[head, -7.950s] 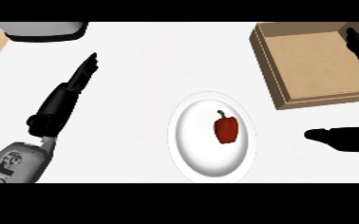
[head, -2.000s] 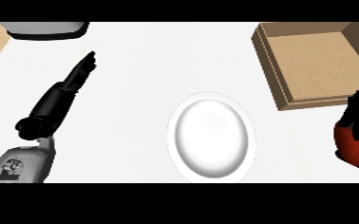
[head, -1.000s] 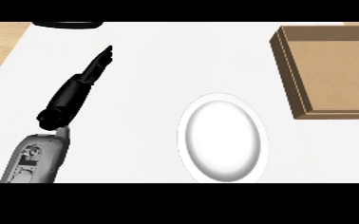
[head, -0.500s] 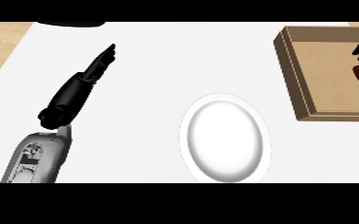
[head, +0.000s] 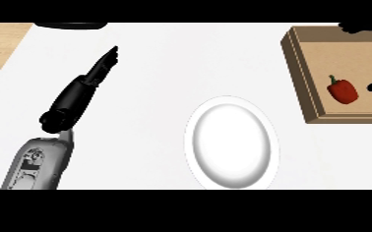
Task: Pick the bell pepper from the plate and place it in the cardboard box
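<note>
A red bell pepper (head: 342, 89) lies in the cardboard box (head: 305, 78) at right; the left hand (head: 81, 89) rests with fingers straight.

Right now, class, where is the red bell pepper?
In the head view, the red bell pepper lies inside the brown cardboard box at the right edge, up and right of the bare white oval plate.

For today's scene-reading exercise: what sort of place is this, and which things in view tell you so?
Probably a kitchen counter: a white worktop with a wooden edge, an empty white plate, and a red bell pepper lying in a cardboard box.
</note>
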Available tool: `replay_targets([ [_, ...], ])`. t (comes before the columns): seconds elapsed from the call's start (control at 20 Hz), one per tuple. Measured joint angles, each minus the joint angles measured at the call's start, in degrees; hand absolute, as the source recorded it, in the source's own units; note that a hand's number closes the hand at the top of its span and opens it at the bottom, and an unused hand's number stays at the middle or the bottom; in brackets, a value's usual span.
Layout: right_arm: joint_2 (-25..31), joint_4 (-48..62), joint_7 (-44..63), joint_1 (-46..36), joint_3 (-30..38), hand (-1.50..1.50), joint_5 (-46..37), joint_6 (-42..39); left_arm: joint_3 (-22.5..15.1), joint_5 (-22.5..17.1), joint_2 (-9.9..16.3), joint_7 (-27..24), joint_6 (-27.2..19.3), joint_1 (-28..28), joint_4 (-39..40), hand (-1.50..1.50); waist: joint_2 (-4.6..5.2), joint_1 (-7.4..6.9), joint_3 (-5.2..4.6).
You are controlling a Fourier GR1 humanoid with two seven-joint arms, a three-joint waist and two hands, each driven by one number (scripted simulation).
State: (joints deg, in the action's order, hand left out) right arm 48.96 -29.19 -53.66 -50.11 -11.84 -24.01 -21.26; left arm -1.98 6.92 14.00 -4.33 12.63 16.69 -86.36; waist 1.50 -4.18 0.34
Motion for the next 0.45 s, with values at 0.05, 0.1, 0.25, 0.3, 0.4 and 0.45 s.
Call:
replay_targets([
  [0.05, -0.97, 1.13, 0.98, -0.25, 1.46, -1.50, 2.64, -1.31, -0.04, 0.10, -0.02, 0.05, -0.07, -0.02, 0.02, 0.00, 0.02, -0.01, 0.01],
  [0.1, -1.89, 2.31, 2.21, -0.54, 2.85, -1.50, 5.17, -2.71, 0.04, 0.01, 0.01, 0.13, -0.02, 0.03, 0.00, 0.00, -0.01, -0.03, 0.00],
  [0.25, -2.94, 6.05, 6.64, -1.51, 6.62, -1.50, 11.70, -7.22, -0.08, 0.04, -0.02, -0.13, 0.12, -0.40, 0.20, 0.00, 0.09, 0.06, -0.03],
  [0.3, -3.05, 7.35, 8.38, -1.93, 7.77, -1.50, 13.58, -8.76, 0.11, -0.12, 0.08, -0.15, 0.19, -0.30, 0.15, 0.00, 0.12, 0.01, -0.03],
  [0.4, -2.71, 9.72, 12.03, -3.34, 9.99, -1.50, 16.92, -11.63, 0.03, 0.00, 0.14, -0.04, 0.19, -0.19, -0.14, 0.00, 0.25, -0.35, 0.00],
  [0.45, -2.44, 10.82, 13.75, -4.09, 11.13, -1.50, 18.49, -12.84, -0.04, -0.07, 0.08, -0.09, 0.28, -0.23, -0.23, 0.00, 0.35, -0.57, 0.02],
])
